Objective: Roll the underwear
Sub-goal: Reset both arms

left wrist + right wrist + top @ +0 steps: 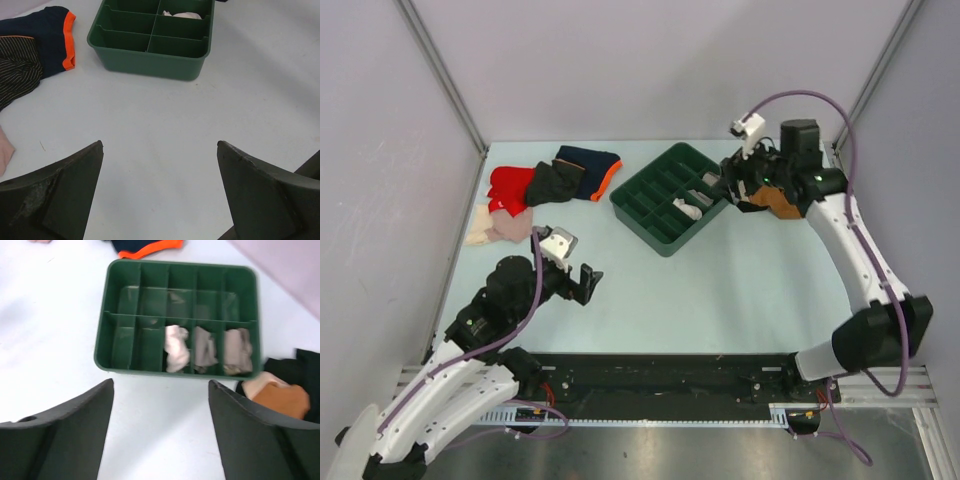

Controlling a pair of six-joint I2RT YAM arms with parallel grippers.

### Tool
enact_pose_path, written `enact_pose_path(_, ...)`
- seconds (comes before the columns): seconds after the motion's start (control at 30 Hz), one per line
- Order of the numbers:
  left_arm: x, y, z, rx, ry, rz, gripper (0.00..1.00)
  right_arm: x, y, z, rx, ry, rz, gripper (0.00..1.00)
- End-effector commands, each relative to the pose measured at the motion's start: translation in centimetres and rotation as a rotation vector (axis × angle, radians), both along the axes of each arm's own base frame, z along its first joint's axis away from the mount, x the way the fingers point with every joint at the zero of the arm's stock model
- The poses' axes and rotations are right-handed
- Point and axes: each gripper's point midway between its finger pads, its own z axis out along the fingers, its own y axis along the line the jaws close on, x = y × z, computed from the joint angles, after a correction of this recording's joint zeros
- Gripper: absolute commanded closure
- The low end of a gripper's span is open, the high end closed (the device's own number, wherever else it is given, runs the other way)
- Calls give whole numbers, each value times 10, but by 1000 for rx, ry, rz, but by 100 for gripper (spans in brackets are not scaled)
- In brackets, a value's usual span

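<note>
The white underwear (176,347) lies bunched in a near-row compartment of the green tray (120,374). It also shows in the top view (687,211) and the left wrist view (182,15). My right gripper (161,382) is open and empty, hovering just off the tray's right side (726,185). My left gripper (160,145) is open and empty above bare table, well short of the tray (586,283).
Two grey-beige rolled cloths (204,351) (237,351) fill compartments next to the underwear. A tan-brown garment (780,201) on black cloth lies right of the tray. Red (508,187), black striped (555,182), navy-orange (590,165) and pale pink-beige (500,228) clothes lie back left.
</note>
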Motion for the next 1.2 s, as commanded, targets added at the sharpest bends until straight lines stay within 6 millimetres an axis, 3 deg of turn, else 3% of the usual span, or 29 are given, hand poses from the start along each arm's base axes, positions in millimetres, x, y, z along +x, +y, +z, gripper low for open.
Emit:
enact_pose_path(0.0, 5, 1, 10, -53, -8, 36, 0, -10, -17, 26, 58, -99, -28, 7)
enact_pose_path(0.03, 5, 1, 11, -57, -9, 37, 0, -15, -27, 30, 65, -110, -53, 1)
enact_pose_path(0.33, 2, 4, 11, -58, -16, 39, 0, -28, -72, 31, 187, -28, -215, 0)
enact_pose_path(0.4, 1, 4, 11, -57, -15, 37, 0, -23, -96, 34, 199, -37, -341, 1)
enact_pose_path(0.57, 0, 2, 11, -60, -14, 23, 0, -24, -128, 43, 210, -93, -560, 0)
enact_pose_path(0.77, -2, 1, 10, -60, -12, 13, 0, -33, -147, 42, 197, -115, -683, 0)
enact_pose_path(1.17, -5, -1, 12, -75, -16, -4, 0, -50, -152, 33, 184, -112, -714, 0)
